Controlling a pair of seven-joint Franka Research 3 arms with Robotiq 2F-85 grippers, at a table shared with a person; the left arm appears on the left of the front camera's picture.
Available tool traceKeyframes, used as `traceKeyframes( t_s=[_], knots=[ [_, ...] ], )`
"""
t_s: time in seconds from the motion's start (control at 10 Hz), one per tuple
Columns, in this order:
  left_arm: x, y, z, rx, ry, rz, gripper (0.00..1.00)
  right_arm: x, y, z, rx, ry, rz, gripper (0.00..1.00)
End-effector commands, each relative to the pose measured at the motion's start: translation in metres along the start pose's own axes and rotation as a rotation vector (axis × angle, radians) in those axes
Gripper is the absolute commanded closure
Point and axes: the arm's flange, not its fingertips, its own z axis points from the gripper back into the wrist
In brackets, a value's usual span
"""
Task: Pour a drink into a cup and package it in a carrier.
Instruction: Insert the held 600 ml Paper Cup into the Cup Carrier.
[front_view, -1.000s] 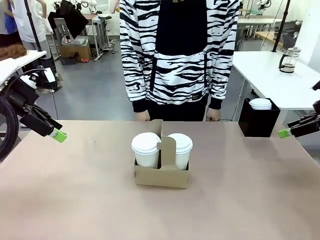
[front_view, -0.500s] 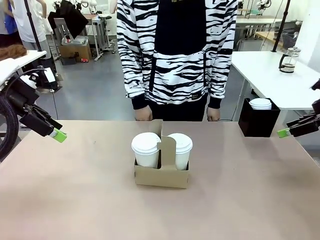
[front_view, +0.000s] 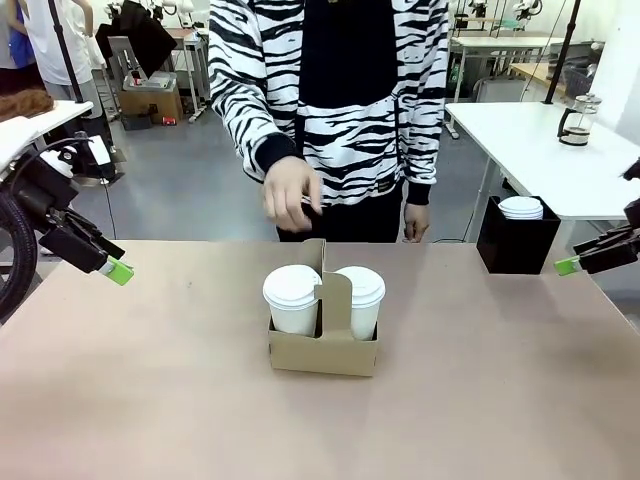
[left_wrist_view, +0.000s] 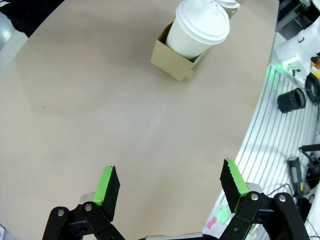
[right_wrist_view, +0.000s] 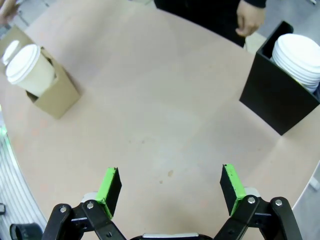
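Observation:
The brown cardboard carrier (front_view: 322, 348) stands mid-table with its handle tab upright. Two white paper cups with lids sit in its holes, one on the left (front_view: 292, 298) and one on the right (front_view: 360, 298). The lids hide any drink. My left gripper (front_view: 115, 270) hovers open over the table's left edge, far from the carrier. In the left wrist view the left gripper (left_wrist_view: 168, 172) is empty, and a cup (left_wrist_view: 200, 30) and the carrier (left_wrist_view: 172, 62) lie ahead. My right gripper (front_view: 570, 265) hangs open at the right edge. In its own view the right gripper (right_wrist_view: 169, 174) holds nothing.
A person in a striped top stands at the far side, one hand (front_view: 290, 195) raised above the carrier, the other hand (front_view: 413, 222) low at the table edge. A black box (front_view: 515, 243) of white lids (right_wrist_view: 300, 57) sits at the far right. A glass press jug (front_view: 575, 120) stands on a white table behind.
The person's hand on picture left rose from the table's far edge to above the carrier, and the body leaned left. Both grippers and the carrier stayed put.

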Motion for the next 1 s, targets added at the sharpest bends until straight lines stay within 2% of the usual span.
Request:
traceKeyframes(
  t_s=[0.0, 0.9],
  knots=[
    [-0.0003, 0.0009, 0.0005, -0.018, -0.021, -0.015, 0.00, -0.0010, -0.0007, 0.0012, -0.011, 0.013, 0.007, 0.00],
    [-0.0003, 0.0009, 0.0005, -0.018, -0.021, -0.015, 0.00, -0.0010, -0.0007, 0.0012, -0.011, 0.013, 0.007, 0.00]
  ],
)
